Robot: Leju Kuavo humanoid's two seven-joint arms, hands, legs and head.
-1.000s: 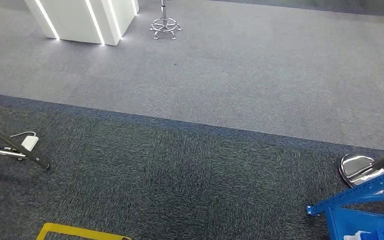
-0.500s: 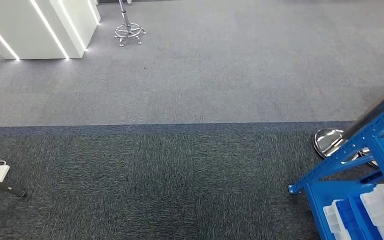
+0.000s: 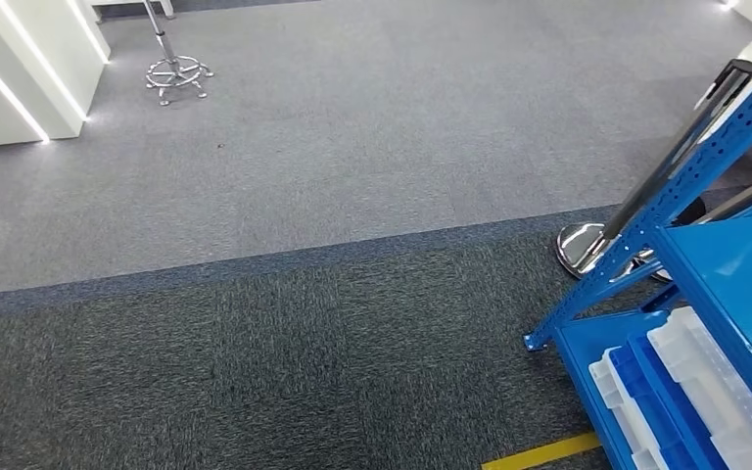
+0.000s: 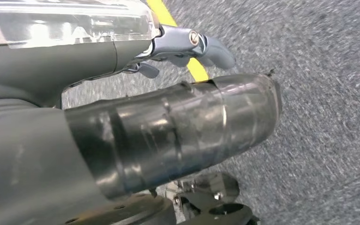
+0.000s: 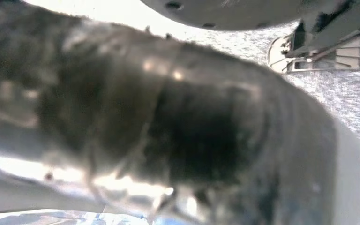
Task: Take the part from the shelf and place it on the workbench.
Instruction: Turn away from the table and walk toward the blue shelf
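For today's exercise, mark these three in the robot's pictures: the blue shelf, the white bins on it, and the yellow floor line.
blue shelf (image 3: 715, 145), head view, on its perforated upright post.
white bins (image 3: 697, 364), head view, on the larger bin's rim.
yellow floor line (image 3: 540, 451), head view, on the strip's middle.

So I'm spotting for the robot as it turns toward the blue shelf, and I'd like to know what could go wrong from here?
The chrome stanchion base and its slanting black pole stand right at the blue shelf corner; a foot or arm might clip them. The shelf's lower corner juts toward the robot's path. The white bins sit low on the rack, so reaching them may bring an arm against the shelf board above.
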